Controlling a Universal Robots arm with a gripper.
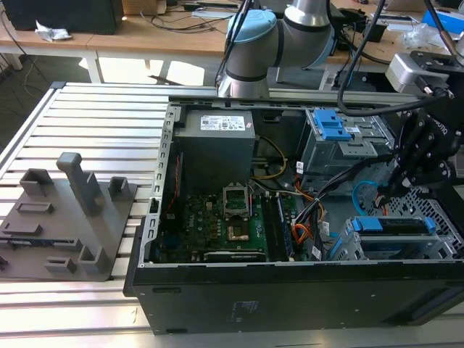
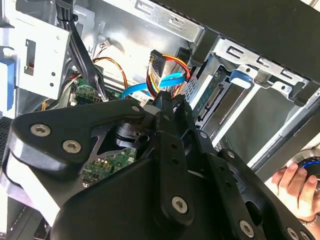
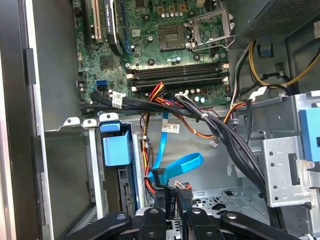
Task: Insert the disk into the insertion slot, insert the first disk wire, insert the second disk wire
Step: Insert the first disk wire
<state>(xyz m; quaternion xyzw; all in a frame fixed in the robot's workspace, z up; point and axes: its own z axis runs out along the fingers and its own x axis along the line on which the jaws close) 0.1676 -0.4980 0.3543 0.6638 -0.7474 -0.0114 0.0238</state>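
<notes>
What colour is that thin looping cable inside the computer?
The cable is light blue, clearest in the first wrist view.

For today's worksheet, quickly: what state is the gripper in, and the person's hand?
The gripper: part open around a black connector.
The person's hand: holding a round object.

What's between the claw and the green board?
In the first wrist view, the looped blue cable and a black wire bundle cross between claw and green board.

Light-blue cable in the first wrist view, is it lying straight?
No, the light-blue cable bends back on itself in a loop.
</notes>
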